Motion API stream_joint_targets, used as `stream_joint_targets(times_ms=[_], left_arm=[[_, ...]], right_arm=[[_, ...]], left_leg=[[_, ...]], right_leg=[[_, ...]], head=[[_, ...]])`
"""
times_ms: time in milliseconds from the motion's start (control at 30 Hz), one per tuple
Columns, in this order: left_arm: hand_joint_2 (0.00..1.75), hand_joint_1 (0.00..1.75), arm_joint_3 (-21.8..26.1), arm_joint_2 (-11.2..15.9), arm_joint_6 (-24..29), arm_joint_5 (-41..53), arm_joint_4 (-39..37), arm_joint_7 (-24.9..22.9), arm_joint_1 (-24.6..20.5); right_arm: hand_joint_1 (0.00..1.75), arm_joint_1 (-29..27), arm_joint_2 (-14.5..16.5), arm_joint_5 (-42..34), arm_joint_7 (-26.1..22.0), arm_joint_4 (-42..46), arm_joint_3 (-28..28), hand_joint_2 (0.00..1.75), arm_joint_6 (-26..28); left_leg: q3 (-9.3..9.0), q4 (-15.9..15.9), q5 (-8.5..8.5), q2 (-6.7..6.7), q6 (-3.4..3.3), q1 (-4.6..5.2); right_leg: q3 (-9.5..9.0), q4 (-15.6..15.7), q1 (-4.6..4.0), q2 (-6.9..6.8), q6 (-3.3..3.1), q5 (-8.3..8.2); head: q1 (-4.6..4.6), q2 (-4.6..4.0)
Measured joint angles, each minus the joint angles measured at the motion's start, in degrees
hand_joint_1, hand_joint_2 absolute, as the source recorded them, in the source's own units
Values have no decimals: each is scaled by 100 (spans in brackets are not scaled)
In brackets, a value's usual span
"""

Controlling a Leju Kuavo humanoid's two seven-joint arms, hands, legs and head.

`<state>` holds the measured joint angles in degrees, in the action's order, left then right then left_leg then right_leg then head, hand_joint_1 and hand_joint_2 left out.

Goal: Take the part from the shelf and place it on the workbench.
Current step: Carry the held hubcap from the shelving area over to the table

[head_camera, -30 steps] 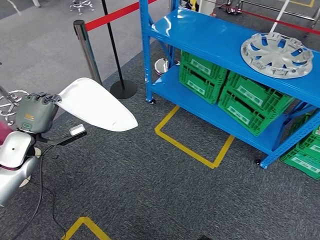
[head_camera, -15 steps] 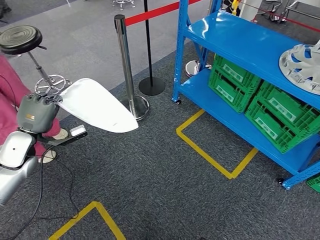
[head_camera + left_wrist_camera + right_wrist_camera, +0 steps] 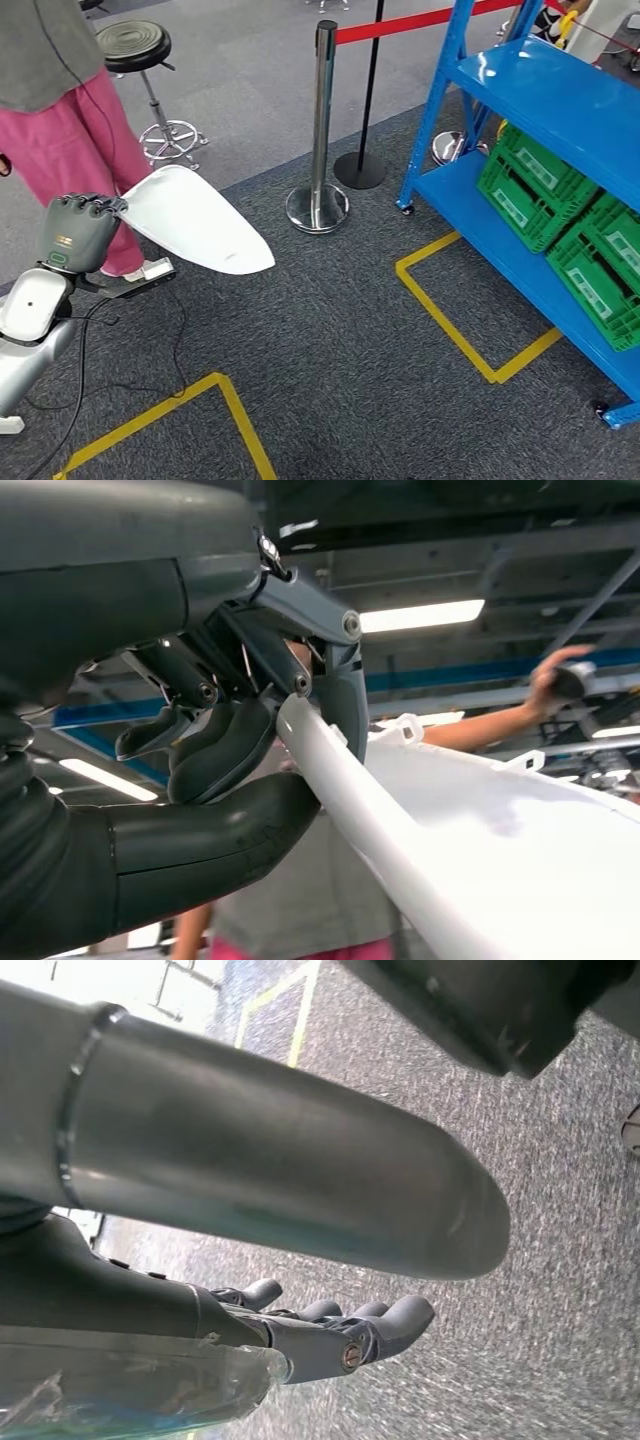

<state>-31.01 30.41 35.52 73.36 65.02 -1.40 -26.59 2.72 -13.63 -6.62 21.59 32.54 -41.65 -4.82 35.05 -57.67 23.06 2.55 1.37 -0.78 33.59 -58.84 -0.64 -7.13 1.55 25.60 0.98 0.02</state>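
Note:
My left hand (image 3: 75, 232) grips the edge of a long white pointed part (image 3: 192, 220), held out to the right above the carpet at the left of the head view. In the left wrist view the thumb and dark fingers (image 3: 219, 750) clamp the rim of the white part (image 3: 468, 850). The blue shelf (image 3: 558, 95) stands at the right. My right hand (image 3: 332, 1330) hangs over the carpet with its fingers apart and nothing in them.
A person in pink trousers (image 3: 72, 140) stands close at the upper left beside a black stool (image 3: 137, 45). A chrome post (image 3: 323, 120) with red tape stands ahead. Green crates (image 3: 573, 230) sit on the shelf's lower level. Yellow floor lines (image 3: 453, 320) mark the carpet. A black cable (image 3: 87, 350) trails under my left arm.
The whole view has swung left: the shelf slid right, the hubcap left the picture, and the person and stool came in. My left hand keeps its hold on the white part.

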Motion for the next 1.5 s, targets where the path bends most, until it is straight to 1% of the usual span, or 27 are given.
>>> stream_joint_targets(times_ms=[67,133,200,233,300,367,433,500,533,567,633,700,733,800,867,933,1000,1033,1100,1167,1233,1267,1300,1367,1400,1467,1500], left_arm=[[175,175,2,21,0,2,0,-2,-6],[175,175,0,25,1,3,0,-3,-17],[175,175,-4,26,3,4,0,-10,4],[175,175,-5,38,7,10,0,-14,21],[175,175,-4,82,37,42,0,-25,44],[175,175,2,120,96,76,-1,-53,55],[175,175,12,146,141,80,-2,-86,91],[175,175,20,208,153,67,-4,-85,145],[175,175,24,249,150,57,-8,-64,157],[175,175,24,288,141,43,-15,-31,144],[175,175,16,332,115,1,-40,50,66],[175,175,7,350,91,-34,-78,104,6],[175,175,3,357,83,-44,-100,116,-2],[175,175,2,372,77,-54,-138,123,-10],[175,175,-4,378,77,-67,-169,139,-43],[175,175,-15,393,78,-107,-201,167,-81],[175,175,-16,451,80,-204,-251,196,-96],[175,175,-9,506,80,-261,-277,207,-100],[175,175,21,648,83,-363,-321,212,-135],[175,175,58,781,78,-483,-347,215,-166],[175,175,100,850,18,-699,-361,267,-172],[175,175,132,865,-39,-829,-363,304,-169],[175,175,169,872,-108,-953,-360,338,-167],[175,175,245,869,-241,-1137,-341,360,-166],[175,175,277,857,-307,-1223,-329,360,-164],[175,175,338,825,-425,-1404,-316,371,-154],[175,175,372,813,-472,-1474,-313,379,-142]], right_arm=[[0,-4,1,0,-1,1,-3,0,-1],[0,-20,2,-3,-5,1,-5,0,-1],[0,-36,2,-6,0,0,-7,0,2],[0,-40,2,-8,4,0,-9,0,8],[0,-35,2,-20,9,-1,-14,0,39],[0,-18,-5,-47,8,-8,-16,0,96],[0,3,-19,-78,-14,-23,-12,0,155],[0,23,-25,-110,-16,-32,1,0,199],[0,30,-25,-134,-6,-33,10,0,216],[0,32,-25,-167,5,-34,22,0,226],[0,27,-25,-253,11,-38,65,0,221],[0,26,-26,-327,42,-45,124,0,199],[0,31,-27,-349,58,-48,148,0,187],[0,46,-25,-368,70,-48,169,0,172],[0,65,-41,-383,70,-52,189,0,162],[0,103,-53,-421,70,-60,233,0,154],[0,170,1,-473,70,-74,279,0,162],[0,215,48,-495,71,-83,297,0,182],[0,312,174,-527,73,-110,337,0,263],[0,389,325,-553,70,-143,380,0,358],[0,434,467,-568,66,-177,421,0,418],[0,453,517,-571,67,-193,443,0,430],[0,470,563,-576,69,-207,466,0,434],[0,508,608,-582,74,-230,522,0,422],[0,525,622,-586,74,-238,553,0,409],[0,562,646,-594,79,-255,604,0,382],[0,583,663,-597,99,-260,625,0,371]], left_leg=[[20,5,-29,-137,-77,-10],[36,7,-47,-269,-133,-7],[55,7,-58,-423,-162,16],[61,6,-62,-507,-169,27],[62,6,-70,-676,-172,34],[74,2,-83,-832,-155,19],[125,1,-119,-979,-98,-20],[175,28,-166,-1115,-18,-65],[200,18,-155,-1066,6,-65],[256,-74,-83,-935,24,-50],[528,-604,221,-555,51,-20],[861,-1273,472,-380,106,-41],[935,-1423,468,-347,138,-65],[774,-1105,171,-271,228,-133],[447,-428,-133,-25,342,-174],[318,-134,-161,110,294,-172],[337,-160,-114,-15,153,-166],[341,-165,-109,-74,111,-163],[345,-168,-115,-186,40,-141],[346,-165,-119,-295,-12,-108],[347,-165,-120,-441,-52,-77],[347,-165,-122,-523,-70,-68],[347,-164,-127,-611,-82,-69],[350,-162,-141,-785,-92,-83],[357,-163,-151,-870,-87,-95],[384,-144,-188,-1030,-38,-130],[397,-116,-220,-1105,5,-148]], right_leg=[[97,-230,36,221,48,177],[392,-902,54,563,69,541],[723,-1578,50,686,45,780],[781,-1669,41,708,21,754],[582,-1205,18,798,-49,408],[214,-437,14,1092,-117,57],[17,-61,7,1270,-142,-19],[-38,41,-11,1164,-150,-25],[-68,107,-10,1091,-158,-57],[-104,181,-5,1010,-172,-93],[-153,279,1,825,-186,-136],[-156,287,10,640,-179,-128],[-158,276,25,553,-162,-112],[-173,230,76,391,-96,-57],[-165,114,95,248,11,41],[-123,-7,65,152,100,149],[-132,-50,46,89,157,218],[-154,-86,48,135,182,269],[-48,-453,62,392,175,510],[337,-1267,45,638,113,888],[710,-1864,-14,696,35,1028],[764,-1850,-51,718,-10,929],[704,-1600,-89,757,-60,727],[385,-756,-153,1005,-175,254],[232,-386,-166,1136,-216,103],[70,-58,-183,1262,-251,14],[35,-8,-186,1201,-241,-3]], head=[[-5,0],[-20,0],[-26,0],[-25,0],[-24,0],[-22,0],[-22,0],[-23,0],[-18,0],[-12,0],[-6,0],[0,0],[1,0],[-1,0],[11,0],[3,1],[-33,1],[-45,0],[-53,0],[-55,0],[-54,0],[-52,0],[-54,0],[-52,0],[-53,0],[-54,0],[-57,0]])
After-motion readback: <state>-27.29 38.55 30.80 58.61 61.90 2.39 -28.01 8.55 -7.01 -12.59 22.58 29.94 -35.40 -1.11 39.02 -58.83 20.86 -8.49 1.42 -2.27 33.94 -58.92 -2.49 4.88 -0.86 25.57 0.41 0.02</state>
